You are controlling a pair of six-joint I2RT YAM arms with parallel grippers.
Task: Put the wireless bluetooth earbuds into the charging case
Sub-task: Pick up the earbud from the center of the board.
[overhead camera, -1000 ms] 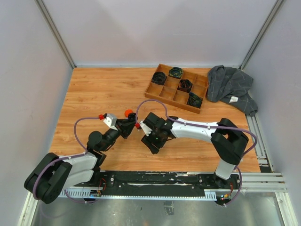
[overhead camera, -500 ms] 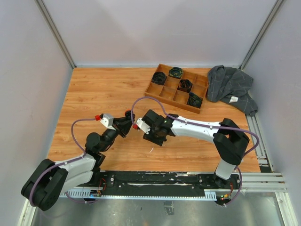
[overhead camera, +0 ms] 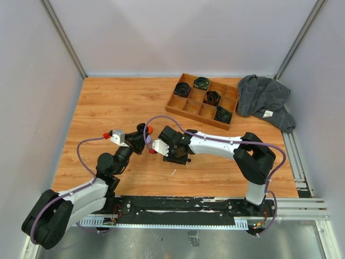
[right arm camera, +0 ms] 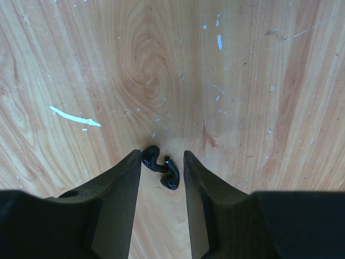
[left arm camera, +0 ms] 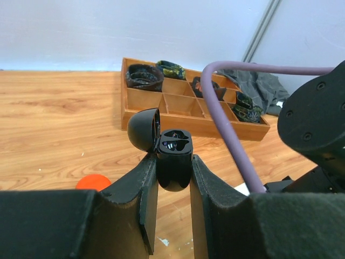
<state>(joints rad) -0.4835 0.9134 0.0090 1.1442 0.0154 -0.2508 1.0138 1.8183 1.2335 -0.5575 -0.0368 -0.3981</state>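
My left gripper (left arm camera: 173, 164) is shut on the body of a black charging case (left arm camera: 174, 154), held upright above the table. Its lid (left arm camera: 143, 129) is swung open to the left and both sockets show empty. In the top view this gripper (overhead camera: 141, 133) is at the table's middle left. My right gripper (right arm camera: 161, 157) points straight down, open, with its fingers on either side of two black earbuds (right arm camera: 161, 167) lying together on the wood. The left bud is close against the left finger (right arm camera: 126, 178). In the top view the right gripper (overhead camera: 177, 156) is just right of the left one.
A wooden divided tray (overhead camera: 195, 118) with coiled black cables stands at the back right, also in the left wrist view (left arm camera: 215, 125). A grey cloth (overhead camera: 264, 100) lies right of it. An orange round piece (left arm camera: 92, 182) lies on the wood. A purple arm cable (left arm camera: 226, 124) crosses near the case.
Both grippers have shifted toward the back. My left one carried the open case with it. My right one moved up the table and now stands over the black earbuds. The orange piece is visible in the top view.
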